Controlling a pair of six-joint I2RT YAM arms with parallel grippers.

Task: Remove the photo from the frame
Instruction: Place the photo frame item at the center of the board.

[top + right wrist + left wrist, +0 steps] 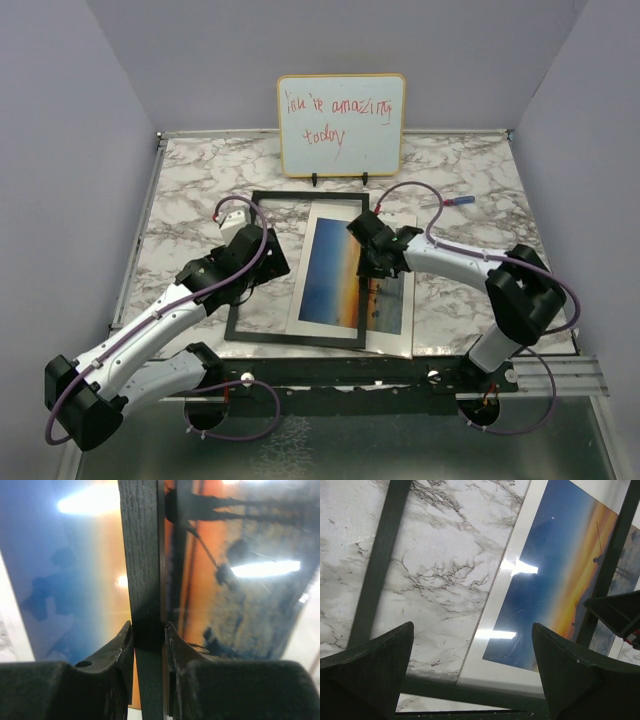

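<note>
Where right end effector (149,632) clamps frame (142,555), bar hides part of photo (65,580).

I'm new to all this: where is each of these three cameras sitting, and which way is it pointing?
Top external: fixed above and behind the arms, looking down and forward over the marble table to the whiteboard; both arms show.
Left wrist: on the left arm, looking down at the frame and photo; fingers of the open left gripper show.
Right wrist: on the right arm, close above the photo; the right gripper is shut on the frame's bar.
Shared: all three see frame and photo.
</note>
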